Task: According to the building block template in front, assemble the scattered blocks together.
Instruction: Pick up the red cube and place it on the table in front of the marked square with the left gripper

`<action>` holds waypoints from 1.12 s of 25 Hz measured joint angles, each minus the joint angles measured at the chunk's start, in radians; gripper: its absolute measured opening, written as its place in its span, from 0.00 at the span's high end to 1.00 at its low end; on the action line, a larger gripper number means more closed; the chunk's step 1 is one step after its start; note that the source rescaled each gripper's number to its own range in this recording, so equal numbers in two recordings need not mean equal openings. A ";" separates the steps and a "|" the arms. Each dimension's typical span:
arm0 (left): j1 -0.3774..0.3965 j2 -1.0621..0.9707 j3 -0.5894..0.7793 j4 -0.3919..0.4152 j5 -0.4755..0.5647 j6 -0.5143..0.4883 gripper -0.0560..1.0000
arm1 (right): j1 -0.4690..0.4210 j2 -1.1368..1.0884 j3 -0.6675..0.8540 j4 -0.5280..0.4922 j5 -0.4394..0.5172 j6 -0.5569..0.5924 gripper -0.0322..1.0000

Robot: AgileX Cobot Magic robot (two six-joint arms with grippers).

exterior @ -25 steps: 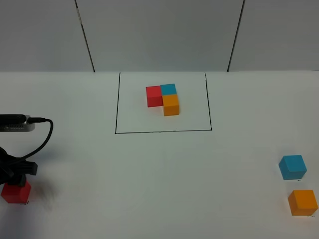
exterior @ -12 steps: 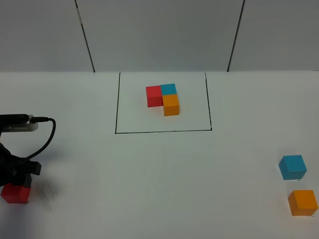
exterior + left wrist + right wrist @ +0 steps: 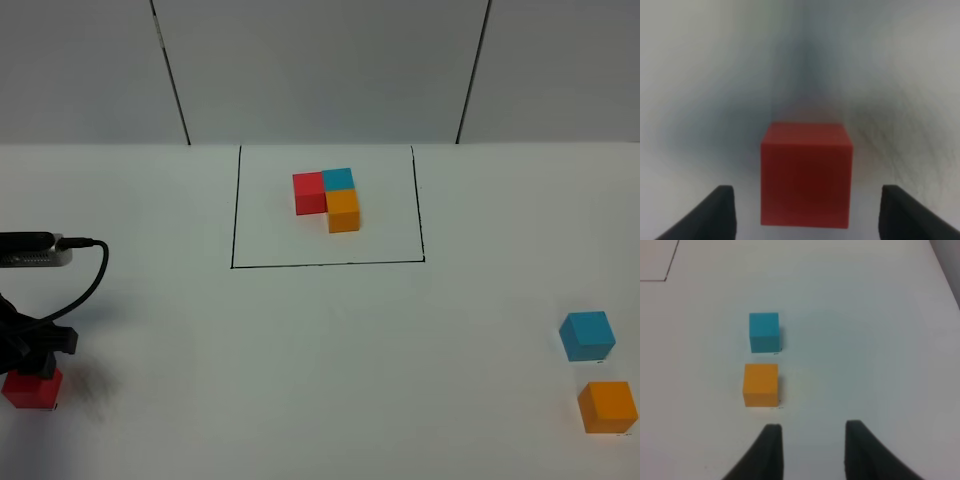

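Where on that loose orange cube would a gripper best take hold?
Probably the orange cube is best pinched across two opposite flat side faces, coming straight down from above. It sits flat on the table, and a small gap separates it from the blue cube, so choose the faces not facing that neighbour.

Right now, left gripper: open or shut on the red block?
Open. In the left wrist view the left gripper has its fingers standing clear of the red block, gaps both sides.

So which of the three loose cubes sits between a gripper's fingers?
The red cube, at the table's near left. It sits between the left gripper's open fingers; the blue cube and orange cube lie alone far right.
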 joint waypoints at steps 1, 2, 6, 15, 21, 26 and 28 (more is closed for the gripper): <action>0.000 0.000 0.000 0.000 0.000 0.000 0.43 | 0.000 0.000 0.000 0.000 0.000 0.000 0.97; 0.000 0.000 0.000 0.000 -0.001 0.000 0.43 | 0.000 0.000 0.000 0.000 0.000 0.000 0.97; 0.000 0.000 0.000 0.000 -0.013 0.000 0.43 | 0.000 0.000 0.000 0.000 0.000 0.000 0.97; 0.000 0.048 0.000 0.000 -0.033 -0.001 0.43 | 0.000 0.000 0.000 0.000 0.000 0.000 0.97; 0.000 0.100 0.000 0.000 -0.052 -0.001 0.43 | 0.000 0.000 0.000 0.000 0.000 0.000 0.97; 0.000 0.135 0.000 0.000 -0.082 -0.001 0.43 | 0.000 0.000 0.000 0.000 0.000 0.000 0.97; 0.000 0.138 0.000 0.000 -0.085 -0.001 0.43 | 0.000 0.000 0.000 0.000 0.000 0.000 0.97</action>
